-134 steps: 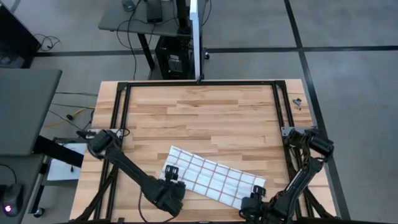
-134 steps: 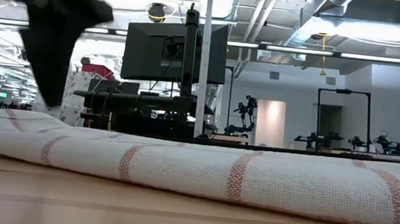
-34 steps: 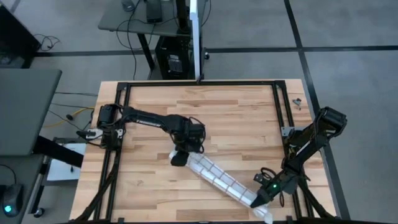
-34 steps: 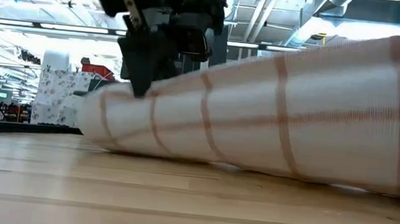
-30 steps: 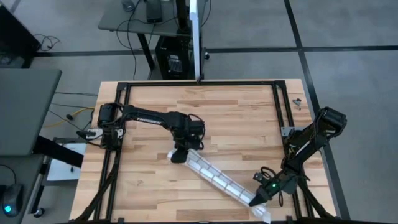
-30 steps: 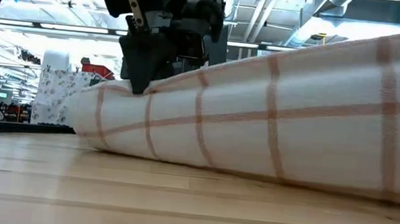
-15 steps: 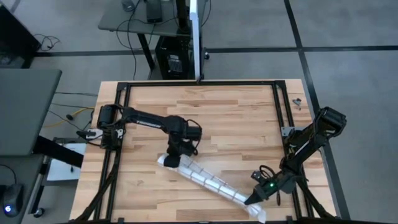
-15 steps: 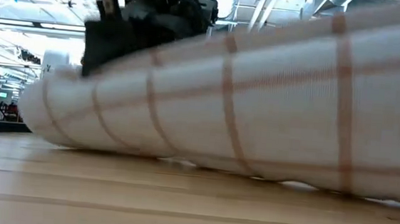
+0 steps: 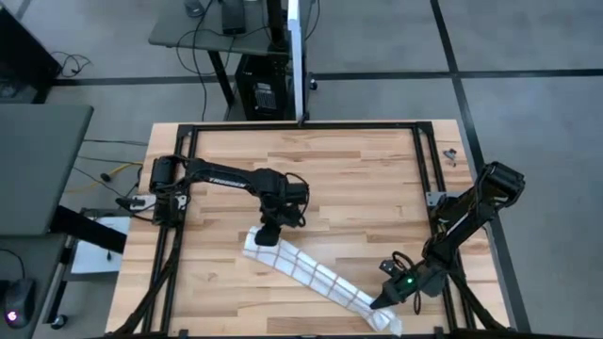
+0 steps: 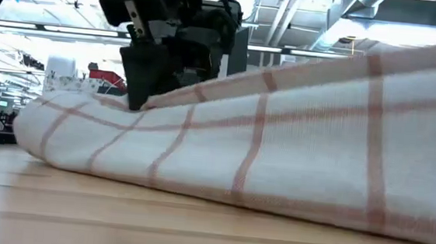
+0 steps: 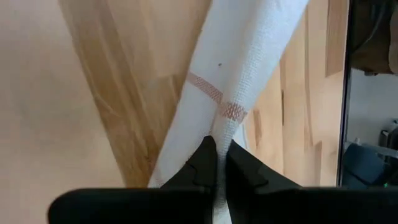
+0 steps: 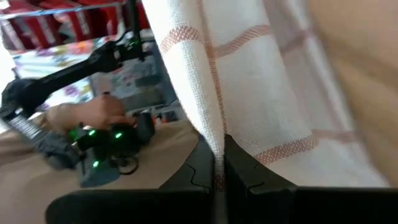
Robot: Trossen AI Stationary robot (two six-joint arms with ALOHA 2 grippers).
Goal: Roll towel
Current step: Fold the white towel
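The towel (image 9: 316, 278), white with thin red-brown grid lines, lies as a long narrow roll slanting from the table's middle toward the near right corner. Its left end (image 9: 256, 247) lies wider and flatter. My left gripper (image 9: 267, 235) is shut on that left end and also shows in the low view (image 10: 136, 104). My right gripper (image 9: 375, 304) is shut on the towel's near right end. The roll's lower edge rests on the wooden table (image 9: 330, 179) along its length. My left gripper pinches the cloth at the towel's left end (image 11: 219, 127) between its two fingers, coming slanting down from the far side. The fingers lie roughly along the roll. The pinched cloth is held above the table. My right gripper pinches a fold of cloth at the towel's near right end (image 12: 214, 134) between its two fingers. It comes in low from the table's right side. How many layers it has, I cannot tell.
Black frame rails (image 9: 179, 188) run along the table's left, far and right sides. A small dark part (image 9: 450, 155) lies at the far right edge. Bare wood lies across the far half of the table. The near edge is close to the towel's right end.
My left gripper swung a little toward the table's near left with the towel's end and then came back. The towel's left end has shifted toward the left edge and lies wider and flatter than before. The right end has stayed near its place.
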